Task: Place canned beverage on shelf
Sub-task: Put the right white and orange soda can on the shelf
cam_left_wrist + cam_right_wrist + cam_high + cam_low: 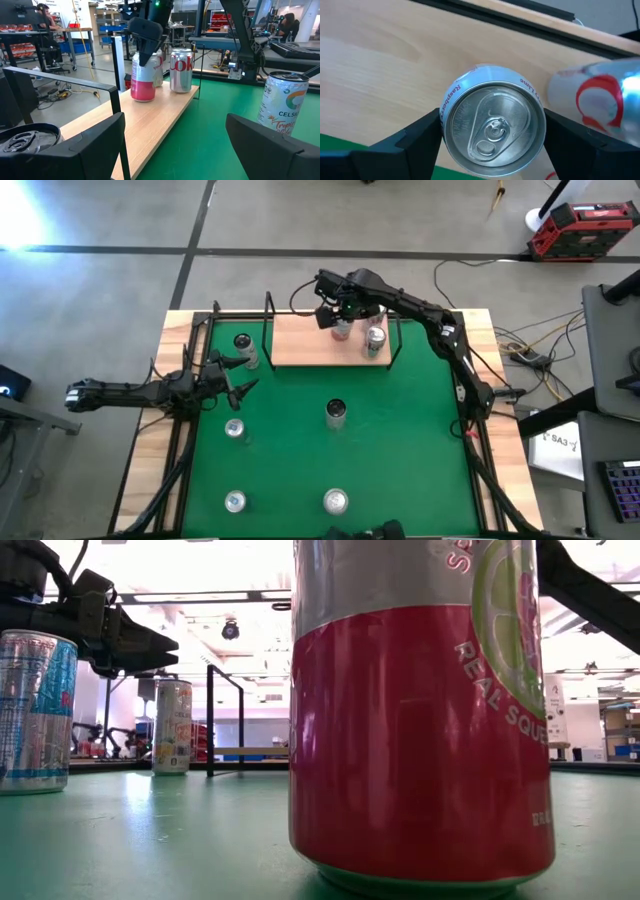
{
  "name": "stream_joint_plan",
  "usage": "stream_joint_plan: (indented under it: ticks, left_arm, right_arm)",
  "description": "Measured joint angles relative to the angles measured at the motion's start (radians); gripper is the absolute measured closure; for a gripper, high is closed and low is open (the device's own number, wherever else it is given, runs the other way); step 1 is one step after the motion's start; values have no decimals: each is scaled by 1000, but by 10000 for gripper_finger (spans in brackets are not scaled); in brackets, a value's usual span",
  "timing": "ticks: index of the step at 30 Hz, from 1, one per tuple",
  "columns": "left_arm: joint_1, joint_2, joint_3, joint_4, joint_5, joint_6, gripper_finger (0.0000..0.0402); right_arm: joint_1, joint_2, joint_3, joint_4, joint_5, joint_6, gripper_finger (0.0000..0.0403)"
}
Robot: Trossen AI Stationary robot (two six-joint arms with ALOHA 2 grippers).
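Observation:
The shelf point(300, 345), a light-wood board in black rods, stands at the far side of the green mat. A red and silver can point(143, 80) stands upright on the board, next to a silver Coke can point(181, 70). My right gripper point(340, 317) reaches over the shelf from the right and is shut on the red and silver can's top, seen from above in the right wrist view point(492, 132). My left gripper point(235, 385) is open and empty at the mat's left side, just short of the shelf's left end. My right gripper pinches the red and silver can between its two fingers point(422, 137), on opposite sides of the upper wall just below the rim point(451, 95). The fingers come from above, pointing down. The can stands upright with its bottom point(143, 98) on the shelf board.
Several more cans stand on the mat: one by the left gripper point(243, 348), one at the middle point(335, 412), others nearer point(235, 428) point(235, 501) point(335, 501). A red can point(420, 720) fills the low view. Black shelf posts point(116, 75) stand around the board.

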Motion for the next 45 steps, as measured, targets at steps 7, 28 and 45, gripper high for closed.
stream_joint_plan:
  ticks: [7,28,45]
  left_arm:
    - [0,0,0,0,0,0,70]
    - [0,0,0,0,0,0,70]
    - [0,0,0,0,0,0,70]
  right_arm:
    - [-15,0,0,0,27,-70,113]
    - [-42,0,0,19,41,-178,112]
    - [-39,-2,-20,31,41,-178,111]
